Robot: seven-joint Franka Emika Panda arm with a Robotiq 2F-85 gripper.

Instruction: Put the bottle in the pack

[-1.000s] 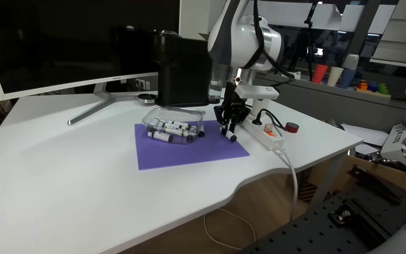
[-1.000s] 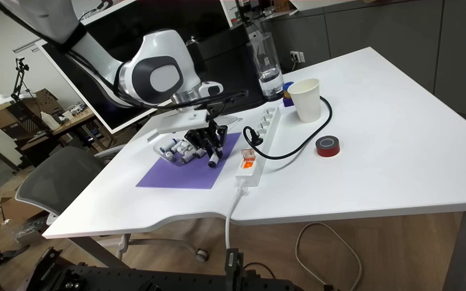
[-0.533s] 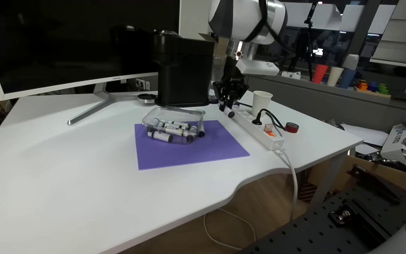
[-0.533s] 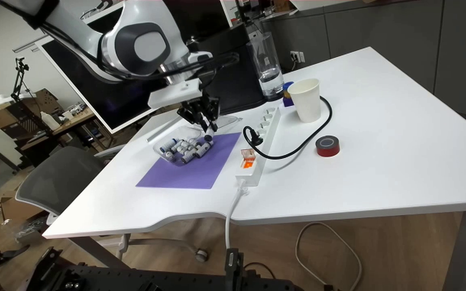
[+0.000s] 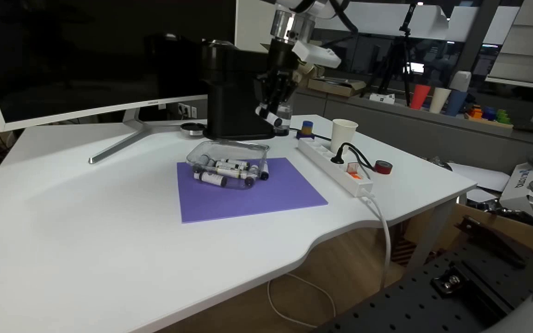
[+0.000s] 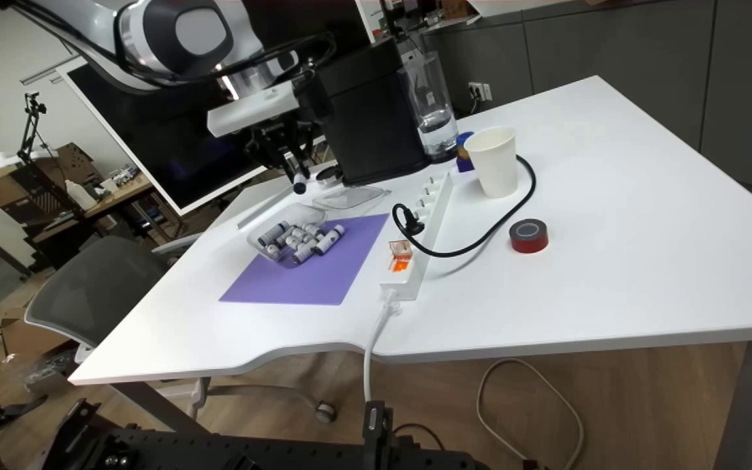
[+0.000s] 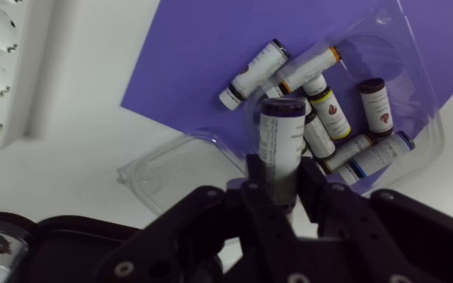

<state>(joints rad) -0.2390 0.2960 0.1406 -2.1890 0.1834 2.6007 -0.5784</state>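
On the white desk [image 5: 86,226] lies a flat purple mat [image 5: 266,196], partly beneath a clear plastic pack [image 5: 232,150] of small labelled bottles [image 7: 330,114]. My black pincer [image 7: 279,173] grips one slim, dark-ended, white-labelled bottle [image 7: 283,135], tilted in the air, apart from the pack.

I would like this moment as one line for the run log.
gripper: shut on white-labelled bottle; bottle: tilted, in air; clear plastic tray: holds several other bottles; status: not yet in tray

The slim, cylindrical, white-labelled bottle [image 7: 281,141] had a dark end, and the flat, rectangular purple mat [image 7: 195,63] was plain.
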